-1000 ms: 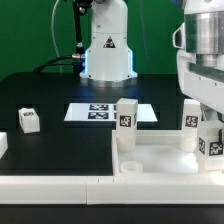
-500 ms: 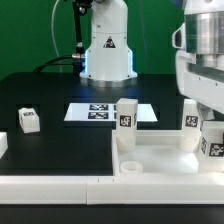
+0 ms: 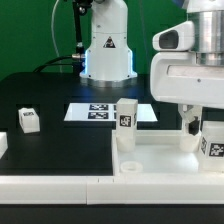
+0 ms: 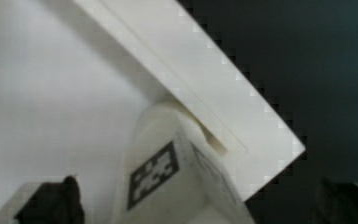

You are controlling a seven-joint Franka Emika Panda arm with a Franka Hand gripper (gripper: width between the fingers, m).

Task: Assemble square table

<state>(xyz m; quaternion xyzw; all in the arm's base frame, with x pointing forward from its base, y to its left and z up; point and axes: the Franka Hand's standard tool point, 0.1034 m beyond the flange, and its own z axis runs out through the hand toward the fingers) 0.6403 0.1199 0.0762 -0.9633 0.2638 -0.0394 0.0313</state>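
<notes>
Leg (image 3: 126,117) upright in sq. panel (image 3: 165,156) corner

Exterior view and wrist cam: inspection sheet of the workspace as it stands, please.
Surface: black table, matte.
Job's things: square panel at the exterior view's right; upright leg at its corner; second leg at its right side; loose leg and edge leg at the left.
Clutter: marker board; long white rail along the front.
Grippers: gripper low over the panel; open.
Cables: dark cable beside the arm base.
Surroundings: green backdrop.
</notes>
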